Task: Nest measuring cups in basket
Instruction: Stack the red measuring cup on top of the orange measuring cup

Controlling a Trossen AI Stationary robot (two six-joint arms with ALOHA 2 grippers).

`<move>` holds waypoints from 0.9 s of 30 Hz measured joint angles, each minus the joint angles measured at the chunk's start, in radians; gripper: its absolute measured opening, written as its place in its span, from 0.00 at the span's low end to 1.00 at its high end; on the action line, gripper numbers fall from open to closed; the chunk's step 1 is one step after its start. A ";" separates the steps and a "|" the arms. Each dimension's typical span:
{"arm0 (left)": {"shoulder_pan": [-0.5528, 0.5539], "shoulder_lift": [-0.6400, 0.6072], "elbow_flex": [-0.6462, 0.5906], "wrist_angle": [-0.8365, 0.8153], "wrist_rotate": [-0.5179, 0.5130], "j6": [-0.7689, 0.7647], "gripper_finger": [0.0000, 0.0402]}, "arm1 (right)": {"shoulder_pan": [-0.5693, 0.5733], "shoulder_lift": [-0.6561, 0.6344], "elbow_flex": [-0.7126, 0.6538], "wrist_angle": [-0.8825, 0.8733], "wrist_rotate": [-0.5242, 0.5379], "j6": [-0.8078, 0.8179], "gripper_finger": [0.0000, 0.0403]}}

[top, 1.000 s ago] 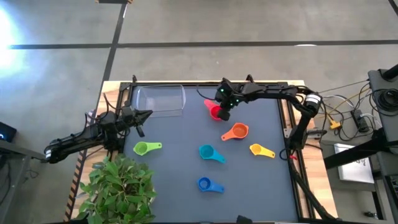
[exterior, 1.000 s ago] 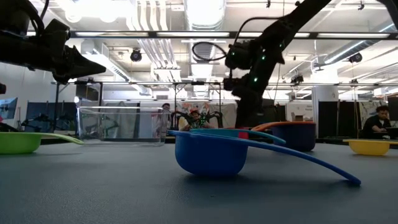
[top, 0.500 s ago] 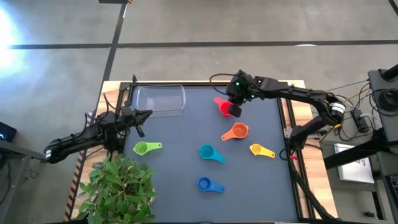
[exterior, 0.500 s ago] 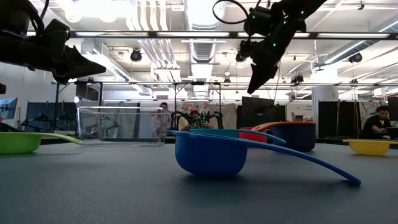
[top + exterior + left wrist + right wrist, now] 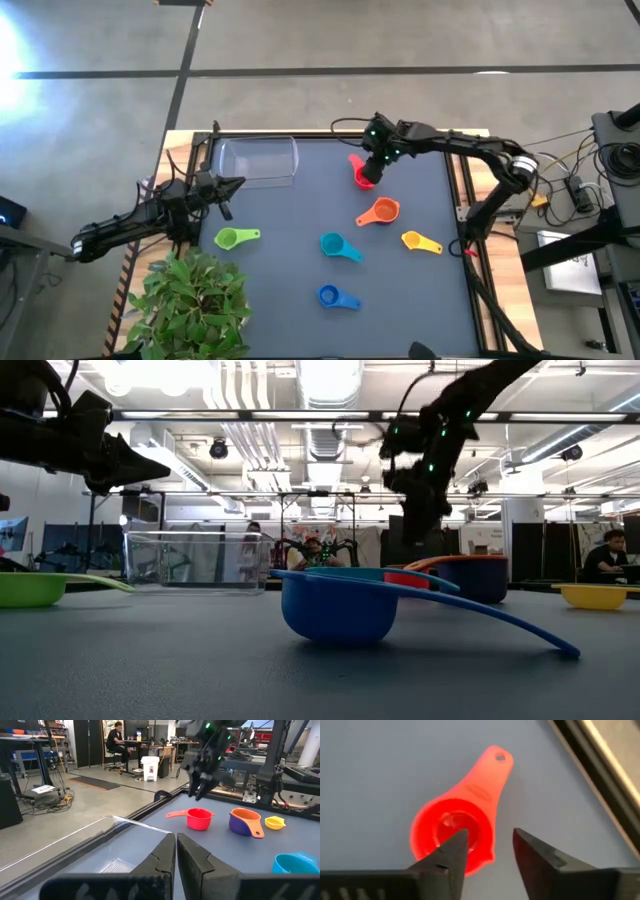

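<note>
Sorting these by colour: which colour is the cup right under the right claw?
Red, seen best in the right wrist view, beneath the open right claw.

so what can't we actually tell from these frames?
- Purple cup: under the orange cup in the high view; only the left wrist and low views show it.
- Red cup: partly covered by the right tool from above; contact unclear.
- Basket contents: clear walls and glare, hard to read.
- Blue cup: blocks the teal and red cups in the low view.
</note>
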 joint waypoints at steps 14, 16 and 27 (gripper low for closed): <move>0.000 0.000 0.000 0.000 0.000 0.000 0.00 | -0.017 0.169 0.016 0.011 0.000 -0.078 0.36; 0.000 0.000 0.000 0.000 0.000 0.000 0.00 | -0.017 0.165 0.016 0.011 0.000 -0.094 0.24; 0.000 0.000 0.000 0.000 0.000 0.000 0.00 | -0.017 -0.032 0.017 -0.115 -0.046 -0.274 0.02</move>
